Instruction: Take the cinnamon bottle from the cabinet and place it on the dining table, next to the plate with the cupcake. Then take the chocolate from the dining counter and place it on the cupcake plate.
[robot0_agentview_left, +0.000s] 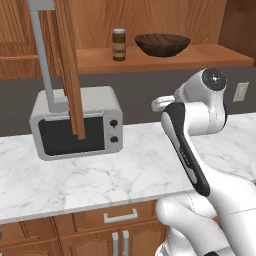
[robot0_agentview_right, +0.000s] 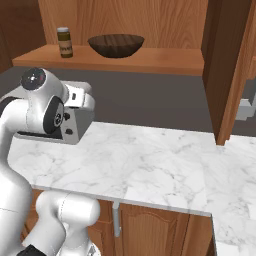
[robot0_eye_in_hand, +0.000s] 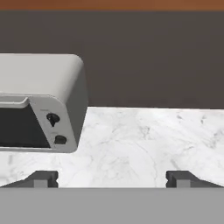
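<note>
The cinnamon bottle (robot0_agentview_left: 119, 44) stands upright on the open cabinet shelf (robot0_agentview_left: 200, 54), beside a bowl (robot0_agentview_left: 162, 43). The pincer (robot0_eye_in_hand: 112, 178) (fingers apart, empty) faces the back wall, positioned for reaching upward.

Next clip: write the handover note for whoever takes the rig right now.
Gripper: open, holding nothing, fingers wide apart, low over the marble counter and facing the wall.
Cinnamon bottle: upright on the open cabinet shelf, left of the dark bowl, untouched.
Toaster oven sits on the counter under the shelf.
Done: nothing.
Left: lift the bottle off the shelf, carry it to the cupcake plate on the dining table, then put the chocolate on that plate.
</note>
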